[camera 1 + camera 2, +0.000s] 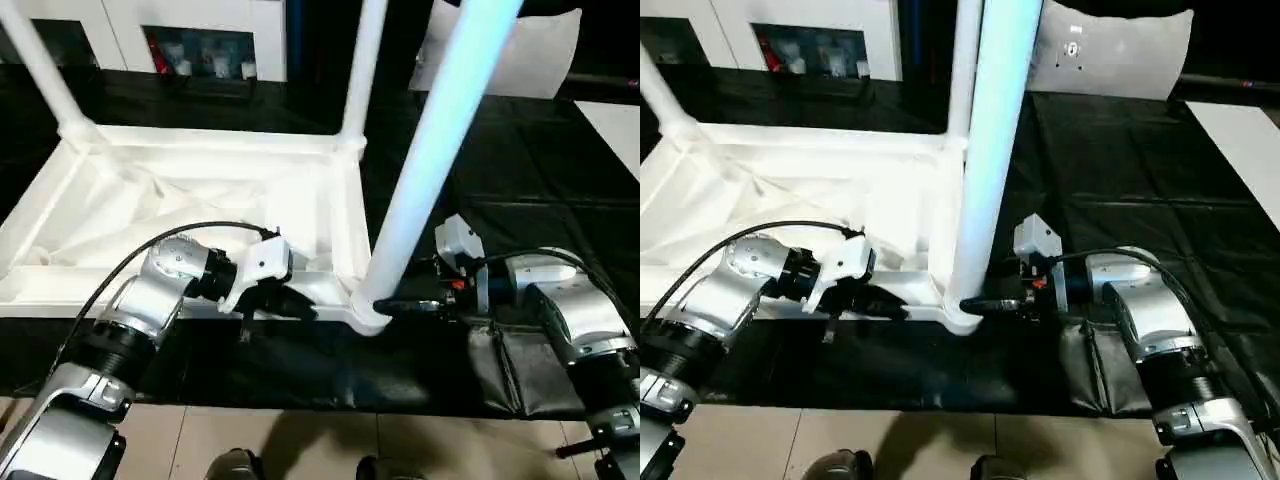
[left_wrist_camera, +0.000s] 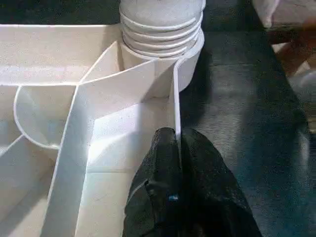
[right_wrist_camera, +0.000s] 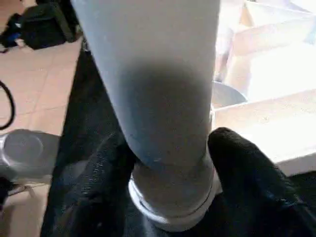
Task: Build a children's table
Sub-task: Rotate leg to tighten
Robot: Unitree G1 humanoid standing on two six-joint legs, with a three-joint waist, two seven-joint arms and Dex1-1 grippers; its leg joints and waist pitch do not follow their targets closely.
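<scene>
Upside down, white ribbed table top (image 1: pixel 200 190), tapered legs (image 1: pixel 440 140) upright

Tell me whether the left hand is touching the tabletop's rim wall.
Touching. The left wrist view shows the left hand with a black finger on each side of the tabletop's thin white rim wall, pressed against it with no gap.

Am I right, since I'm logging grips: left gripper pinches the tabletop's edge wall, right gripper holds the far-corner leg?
Not the far one: the right gripper straddles the near-corner leg at its base, per right wrist view. The left gripper does pinch the tabletop's edge wall.
</scene>
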